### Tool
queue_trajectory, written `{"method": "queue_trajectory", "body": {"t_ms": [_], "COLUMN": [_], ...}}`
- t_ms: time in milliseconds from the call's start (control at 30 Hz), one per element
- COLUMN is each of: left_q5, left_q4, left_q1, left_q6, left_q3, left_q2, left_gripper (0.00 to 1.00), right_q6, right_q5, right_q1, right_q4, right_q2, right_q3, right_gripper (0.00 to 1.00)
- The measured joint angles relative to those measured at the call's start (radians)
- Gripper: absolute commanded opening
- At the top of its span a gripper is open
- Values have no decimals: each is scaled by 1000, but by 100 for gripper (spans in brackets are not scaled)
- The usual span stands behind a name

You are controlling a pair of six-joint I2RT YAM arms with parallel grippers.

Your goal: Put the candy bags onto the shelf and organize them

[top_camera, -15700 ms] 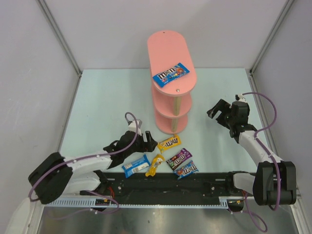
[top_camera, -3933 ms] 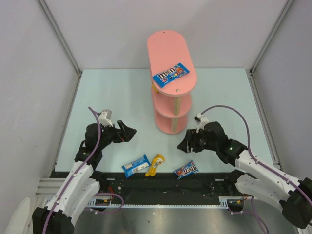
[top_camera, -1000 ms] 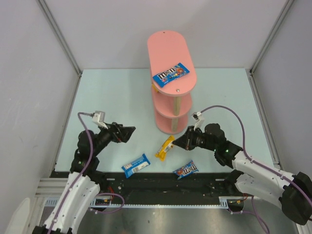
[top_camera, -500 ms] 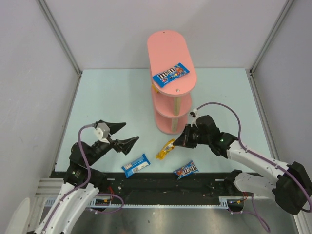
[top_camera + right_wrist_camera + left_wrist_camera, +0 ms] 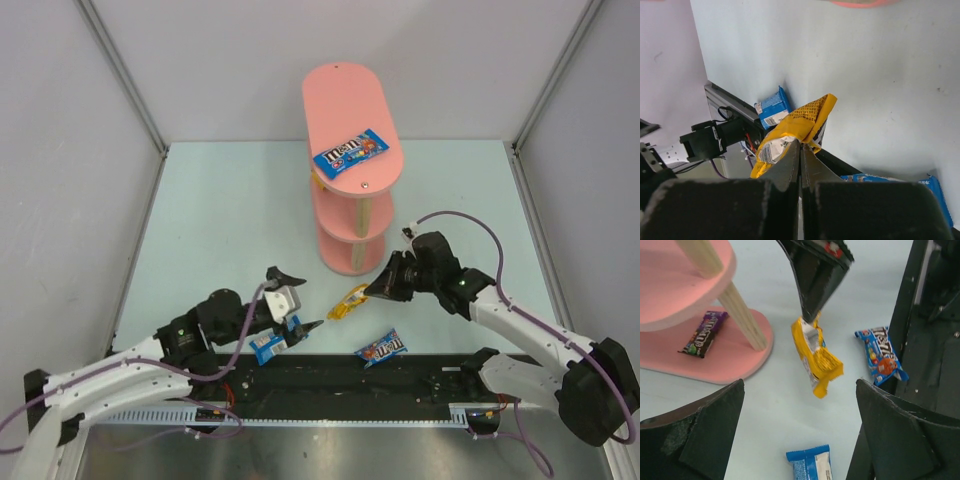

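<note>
The pink shelf (image 5: 352, 110) stands at the back centre. A blue candy bag (image 5: 350, 152) lies on its top tier, and a purple bag (image 5: 704, 333) rests on the bottom tier (image 5: 740, 357). My right gripper (image 5: 372, 290) is shut on a yellow candy bag (image 5: 349, 301), which hangs just above the table in front of the shelf (image 5: 790, 130). My left gripper (image 5: 297, 303) is open, its fingers wide apart above a blue bag (image 5: 268, 345) lying face down (image 5: 811, 465). Another blue bag (image 5: 381, 348) lies near the front edge.
A black rail (image 5: 330, 385) runs along the table's front edge, close in front of both loose blue bags. Grey enclosure walls close in the left, right and back. The right arm's purple cable (image 5: 470, 225) loops above its wrist.
My left arm has raised its open gripper over the face-down blue bag. The right gripper has raised the yellow bag slightly toward the shelf.
</note>
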Motion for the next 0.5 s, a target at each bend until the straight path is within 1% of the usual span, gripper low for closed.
{"method": "queue_trajectory", "body": {"t_ms": [167,267,467,500], "left_q5": [-121,-193,-356,-381], "left_q4": [10,51,153,163], "left_q1": [-120,-185,-359,-381], "left_q6": [61,82,117,122], "left_q3": [0,0,0,0], "left_q2": [64,90,209,230], "left_gripper": [98,98,98,95], "right_q6": [0,-1,1,1], "right_q5": [-23,-37,-78,-80], "right_q1": [-42,-61,-76,-76], "right_q4": [-19,-21,-19,-19], "right_q2": [-20,-28,-29,-29], "right_q3": [0,0,0,0], "right_gripper": [0,0,0,0]}}
